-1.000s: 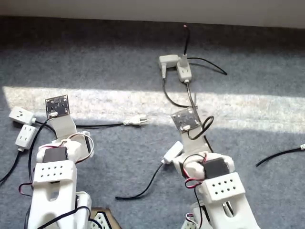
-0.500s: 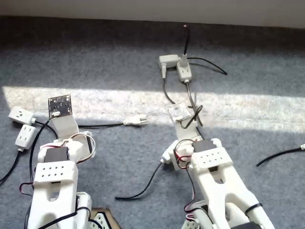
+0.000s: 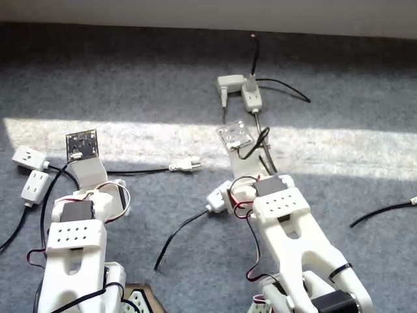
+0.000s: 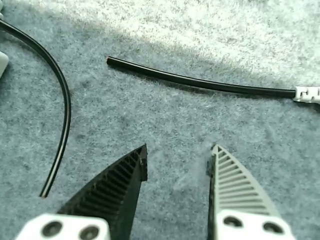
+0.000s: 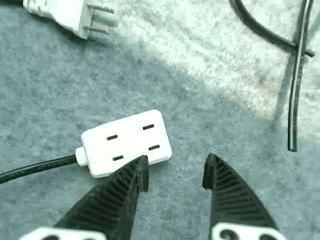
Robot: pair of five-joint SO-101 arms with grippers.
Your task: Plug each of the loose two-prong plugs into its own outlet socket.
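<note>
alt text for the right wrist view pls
The right tool hangs open over grey carpet, with a white outlet socket on a black cord lying close by one fingertip. Farther off lie a white two-prong plug, unplugged, and two loose black cords.

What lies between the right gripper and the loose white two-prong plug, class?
In the right wrist view, a white outlet socket lies between the right gripper and the two-prong plug, close to the gripper.
</note>
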